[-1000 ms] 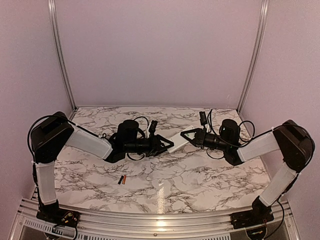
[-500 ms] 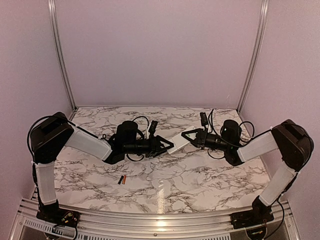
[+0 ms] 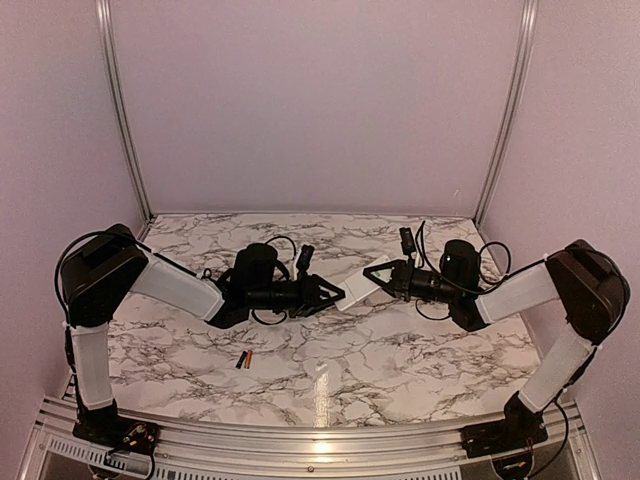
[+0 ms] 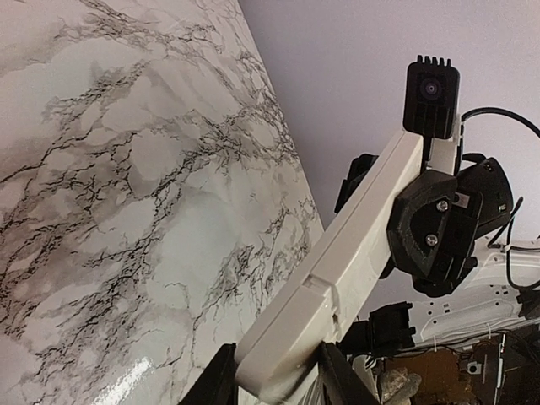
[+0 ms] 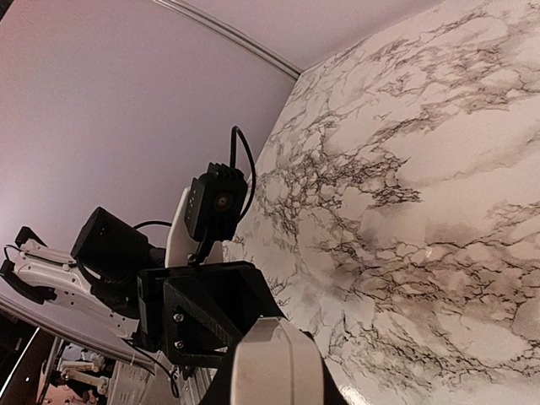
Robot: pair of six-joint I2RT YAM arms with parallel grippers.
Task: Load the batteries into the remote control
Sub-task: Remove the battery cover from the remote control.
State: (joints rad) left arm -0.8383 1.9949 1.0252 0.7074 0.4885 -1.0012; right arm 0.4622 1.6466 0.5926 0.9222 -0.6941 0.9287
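Nearest me, past the metal rail (image 3: 300,440) along the table's front edge, the two batteries (image 3: 244,358) lie side by side with a narrow gap between them on the marble table (image 3: 420,350). The dark one is on the left and the orange-red one on the right. They sit left of centre, well apart from both grippers.

Farther in, near the middle of the table, the remote control (image 3: 355,288) spans the gap between the two arms and slants up toward the right. The left gripper (image 3: 338,293) pinches its lower left end, with a finger pressed to each long side. The right gripper (image 3: 373,274) is clamped on the upper right end. In the left wrist view the remote seems to hang above the marble rather than rest on it.

From overhead the remote is only a small white sliver. I cannot tell which face is up, and no buttons or display show. The left wrist view shows a stepped seam on its side, but I cannot make out whether a compartment is open. That view cuts off the remote's near end, and the right wrist view shows only a rounded white tip at the bottom.

There is bare marble in front of the grippers, behind them and out to both sides. Loose black cables (image 3: 285,243) loop over the wrists. Beyond stands the plain back wall (image 3: 320,100) between two upright metal posts (image 3: 120,110).
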